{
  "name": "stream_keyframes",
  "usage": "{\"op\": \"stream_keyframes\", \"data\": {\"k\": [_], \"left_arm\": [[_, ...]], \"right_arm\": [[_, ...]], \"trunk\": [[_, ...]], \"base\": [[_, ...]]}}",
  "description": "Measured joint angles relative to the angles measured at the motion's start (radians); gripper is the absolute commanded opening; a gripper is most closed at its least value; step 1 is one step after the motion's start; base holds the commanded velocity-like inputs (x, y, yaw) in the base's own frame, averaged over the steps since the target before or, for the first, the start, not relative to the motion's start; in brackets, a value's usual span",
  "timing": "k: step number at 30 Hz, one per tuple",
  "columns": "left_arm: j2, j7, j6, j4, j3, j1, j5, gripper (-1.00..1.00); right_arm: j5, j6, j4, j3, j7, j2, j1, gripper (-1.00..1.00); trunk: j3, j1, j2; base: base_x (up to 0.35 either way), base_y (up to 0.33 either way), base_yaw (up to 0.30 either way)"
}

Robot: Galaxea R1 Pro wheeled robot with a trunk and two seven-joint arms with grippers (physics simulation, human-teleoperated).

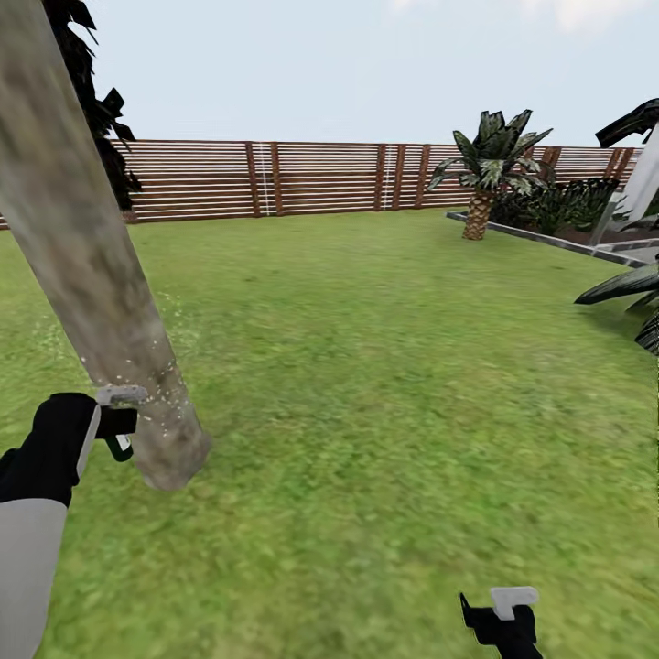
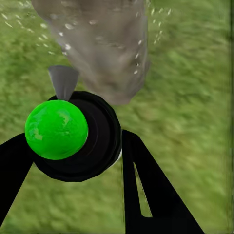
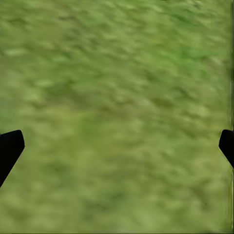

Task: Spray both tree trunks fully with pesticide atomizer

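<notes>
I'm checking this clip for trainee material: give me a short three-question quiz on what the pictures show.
1. True or false: white specks dot the tree trunk near the left claw.
2. What does the left claw hold? A) a spray bottle with a green top B) a garden lamp C) nothing
3. Fill in: the right claw hangs over bare ____.

Key: 1 true, specks show on the lower trunk in the head and left wrist views. 2 A, the spray bottle sits between the fingers, pointed at the trunk. 3 grass, with the fingertips wide apart.
</notes>
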Motion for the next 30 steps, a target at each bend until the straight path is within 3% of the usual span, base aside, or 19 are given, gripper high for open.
{"op": "stream_keyframes", "data": {"k": [8,16,21,24,27,28,30], "left_arm": [[-0.001,0.002,-0.001,0.0,0.0,0.001,0.001,-1.0],[0.009,0.011,-0.013,0.011,0.011,0.008,-0.009,-1.0],[0.008,0.011,-0.027,0.017,0.011,0.084,-0.001,-1.0],[0.003,0.001,-0.098,0.019,0.011,0.159,0.006,-1.0],[-0.012,-0.009,-0.237,0.058,0.001,0.242,0.009,-1.0],[-0.018,-0.017,-0.281,0.086,-0.009,0.256,0.008,-1.0],[-0.025,-0.114,-0.448,0.201,-0.107,0.275,0.007,-1.0]], "right_arm": [[0.0,0.0,0.0,0.0,0.0,0.001,0.0,1.0],[0.0,0.0,0.0,0.0,0.0,0.003,0.0,1.0],[0.0,0.0,0.0,0.0,0.0,0.003,0.0,1.0],[0.0,0.0,0.0,-0.001,-0.001,0.003,0.0,1.0],[0.003,0.003,-0.001,0.007,0.004,0.005,0.0,1.0],[0.006,0.004,-0.002,0.022,0.006,0.006,0.0,1.0],[0.056,0.006,-0.035,0.135,0.009,0.008,0.0,1.0]], "trunk": [[0.0,0.0,0.0],[0.0,0.0,0.0],[0.0,0.0,0.0],[0.0,0.0,0.0],[0.0,0.0,0.0],[0.0,0.0,0.0],[0.0,0.0,0.0]], "base": [[0.099,-0.275,0.006],[0.006,-0.266,0.248],[-0.246,-0.201,0.25],[-0.281,-0.161,0.049],[-0.307,-0.094,0.007],[-0.322,-0.034,0.002],[-0.329,-0.013,0.001]]}}
